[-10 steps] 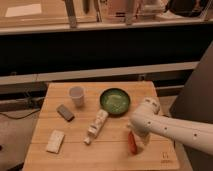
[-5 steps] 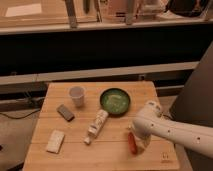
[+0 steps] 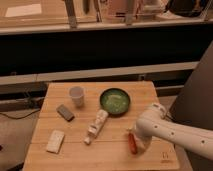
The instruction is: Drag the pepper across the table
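Since this is a drag and not a lift, I have the gripper (image 3: 135, 134) low over the table (image 3: 107, 156) near its front-right corner, at the far end of the pepper (image 3: 131, 144) — claw spread wide, clasping nothing. The pepper lies flat, pointing at the front edge — green bowl (image 3: 115, 101) and white bottle (image 3: 96, 125) sit apart, toward the middle.

On the counter (image 3: 107, 159), the cup (image 3: 76, 95) stands at the back left with the bowl (image 3: 115, 101) to its right, the bottle (image 3: 97, 125) lies in front of the bowl, and the pepper (image 3: 132, 144) lies to the bottle's right, the hand (image 3: 136, 134) at its far end.
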You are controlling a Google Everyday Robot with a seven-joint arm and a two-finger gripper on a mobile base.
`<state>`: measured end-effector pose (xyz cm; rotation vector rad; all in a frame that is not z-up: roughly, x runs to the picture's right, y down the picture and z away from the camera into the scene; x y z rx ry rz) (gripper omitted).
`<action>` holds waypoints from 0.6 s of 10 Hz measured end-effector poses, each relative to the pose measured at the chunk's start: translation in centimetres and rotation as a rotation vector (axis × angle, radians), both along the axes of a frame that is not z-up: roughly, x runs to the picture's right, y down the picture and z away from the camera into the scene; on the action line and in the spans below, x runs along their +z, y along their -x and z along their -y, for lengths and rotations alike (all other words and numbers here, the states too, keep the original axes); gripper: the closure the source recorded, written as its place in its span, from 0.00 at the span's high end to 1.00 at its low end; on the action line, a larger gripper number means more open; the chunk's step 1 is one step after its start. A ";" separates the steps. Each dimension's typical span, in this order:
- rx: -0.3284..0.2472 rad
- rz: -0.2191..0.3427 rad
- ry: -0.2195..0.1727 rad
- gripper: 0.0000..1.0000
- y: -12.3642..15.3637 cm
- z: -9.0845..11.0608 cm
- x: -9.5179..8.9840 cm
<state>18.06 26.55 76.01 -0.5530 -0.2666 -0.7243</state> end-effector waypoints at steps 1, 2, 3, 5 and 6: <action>0.003 0.003 0.005 0.80 -0.1 -0.2 -0.1; 0.002 0.008 0.008 0.80 0.1 -0.2 -0.1; 0.000 0.014 0.010 0.80 0.2 -0.3 -0.1; -0.007 0.025 0.016 0.80 0.3 -0.4 0.0; -0.012 0.032 0.019 0.80 0.6 -0.4 0.1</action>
